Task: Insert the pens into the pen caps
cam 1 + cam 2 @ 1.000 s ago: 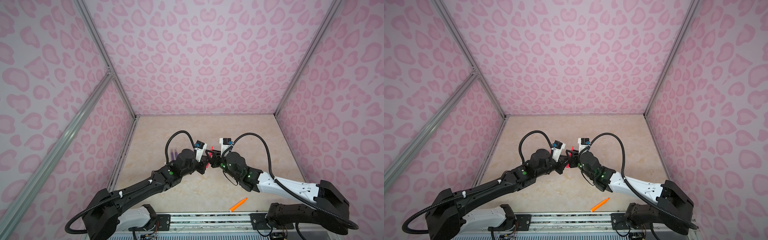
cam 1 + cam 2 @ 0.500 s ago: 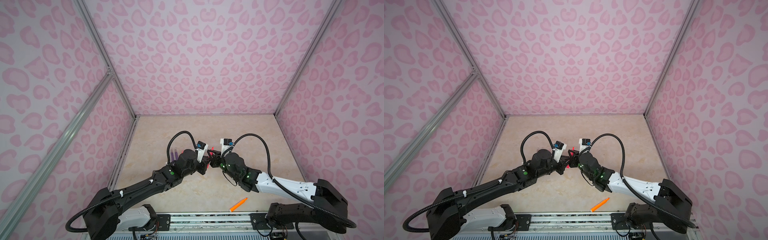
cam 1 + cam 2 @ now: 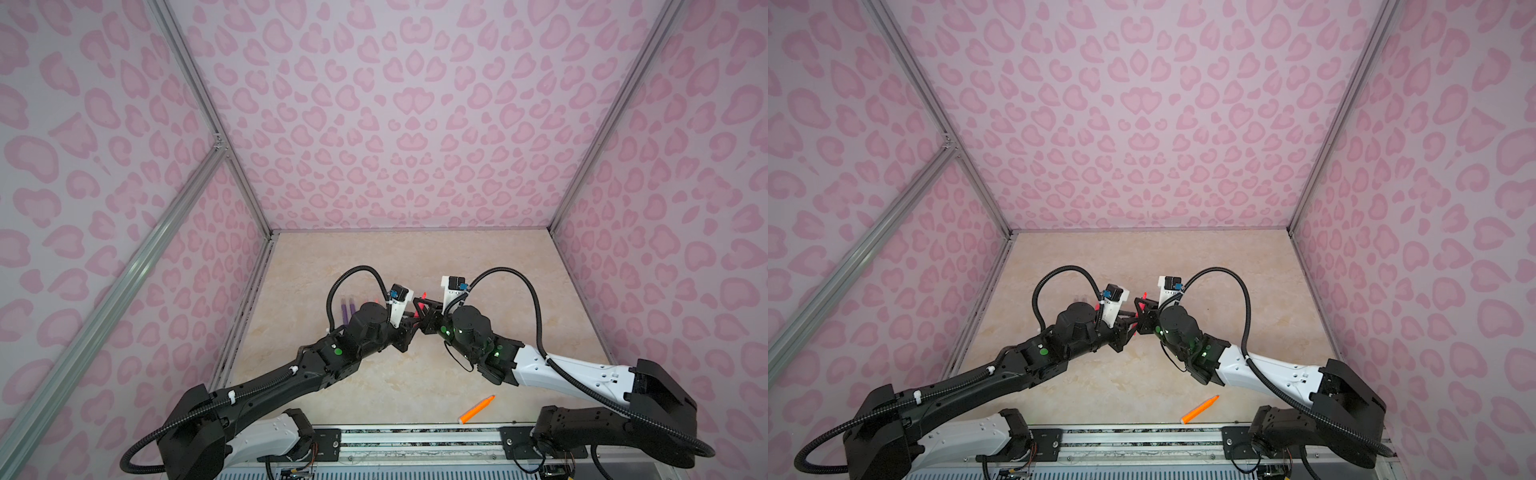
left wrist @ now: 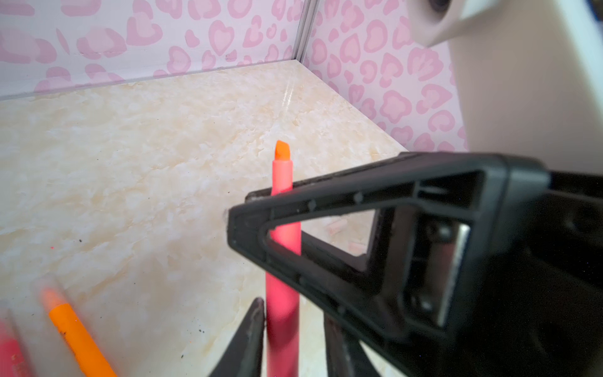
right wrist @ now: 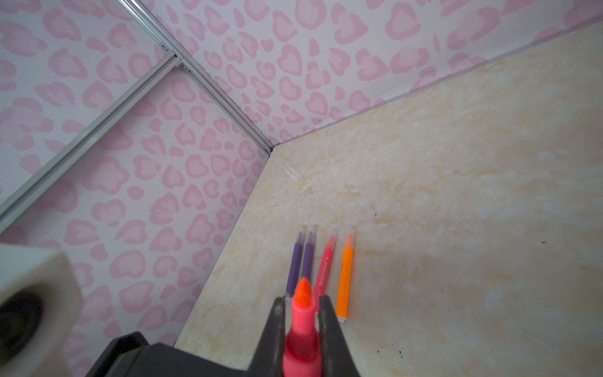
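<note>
Not much is seen to have changed in both top views since a second ago. The two grippers were already met over the middle of the table [image 3: 374, 257], and the lone orange pen [image 3: 477, 409] near the front edge, right of centre, hasn't been budged.

The held pink-red pen [image 5: 301, 342] is kept up off the table between the two grippers, with its bare tip pointed toward the far side. The right gripper [image 5: 302, 299] is clamped tight on it, a finger pressed against each side. The left gripper [image 4: 290, 313] is set around the same pen, but its jaws are only partly closed (a gap is seen between the barrel and one finger), so no firm hold is shown there.

Far and left of the grippers, four more pens are laid side by side on the table: two purple pens [image 5: 294, 264], a second pink-red pen [image 5: 324, 264] and a second orange pen [image 5: 345, 277]. Faint clear caps [image 5: 349, 240] are seen over their far ends.

Two loose caps [image 4: 337, 226] are made out, blurry, on the table past the right gripper.
</note>
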Available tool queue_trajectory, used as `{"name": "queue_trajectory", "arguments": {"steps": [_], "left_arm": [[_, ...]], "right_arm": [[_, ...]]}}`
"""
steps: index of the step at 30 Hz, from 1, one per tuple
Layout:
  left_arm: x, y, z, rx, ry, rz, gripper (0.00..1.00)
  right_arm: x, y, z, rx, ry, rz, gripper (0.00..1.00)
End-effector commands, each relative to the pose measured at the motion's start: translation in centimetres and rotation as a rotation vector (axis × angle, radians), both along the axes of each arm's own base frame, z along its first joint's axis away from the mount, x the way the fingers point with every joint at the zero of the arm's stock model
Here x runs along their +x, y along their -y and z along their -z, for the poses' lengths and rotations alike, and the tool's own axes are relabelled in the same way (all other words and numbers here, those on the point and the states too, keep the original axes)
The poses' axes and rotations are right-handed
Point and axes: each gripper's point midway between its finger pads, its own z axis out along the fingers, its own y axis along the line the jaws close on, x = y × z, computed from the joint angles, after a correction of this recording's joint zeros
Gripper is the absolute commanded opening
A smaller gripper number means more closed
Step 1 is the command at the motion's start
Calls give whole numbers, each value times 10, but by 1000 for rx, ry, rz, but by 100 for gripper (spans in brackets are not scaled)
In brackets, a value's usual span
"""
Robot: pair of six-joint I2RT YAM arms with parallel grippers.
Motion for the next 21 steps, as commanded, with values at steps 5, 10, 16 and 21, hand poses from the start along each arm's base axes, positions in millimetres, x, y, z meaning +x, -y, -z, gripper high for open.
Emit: {"name": "queue_trajectory", "arguments": {"steps": [5, 10, 16, 21], "left_arm": [[2, 9, -20, -65, 59, 27, 45], [4, 13, -16, -51, 43, 33, 45], [4, 11, -16, -56, 48, 21, 46], [5, 8, -19, -54, 56, 11, 43]], "right_arm": [[-7, -3, 1, 13, -5, -29, 0], [-12, -2, -2, 42, 0, -46, 0], [-21, -8, -3, 62, -6, -82, 0], [-27, -17, -6, 80, -16, -119, 0]]}}
